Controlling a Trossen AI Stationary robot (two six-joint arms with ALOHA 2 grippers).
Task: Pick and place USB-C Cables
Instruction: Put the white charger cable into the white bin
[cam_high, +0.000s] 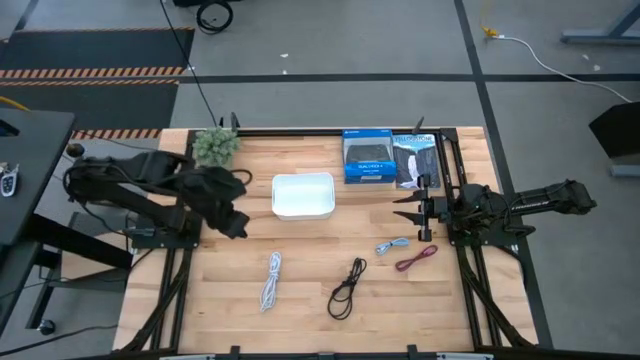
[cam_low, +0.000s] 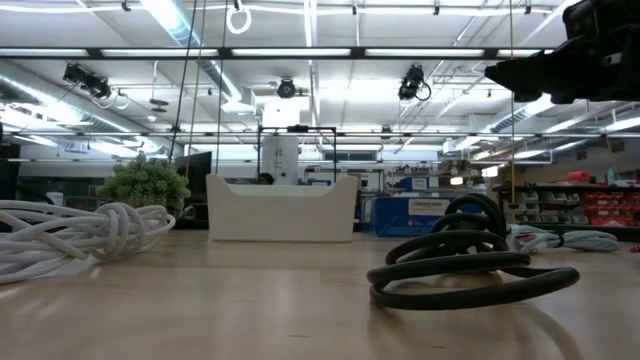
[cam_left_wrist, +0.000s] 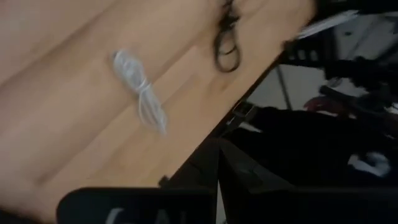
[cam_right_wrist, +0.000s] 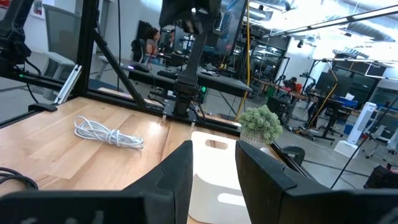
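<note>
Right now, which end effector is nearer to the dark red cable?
The right one. The right end effector hovers just beyond the dark red cable, at the table's right edge. The left end effector is far across the table, near the left edge.

Little legible anywhere. White print on the lid of the blue rectangular retail box (cam_high: 367, 158) at the table's far edge, too small to read; the dark item just beside it reads YELLOWSTONE. Same blue box's front label in the low view (cam_low: 414, 214): unreadable.
</note>
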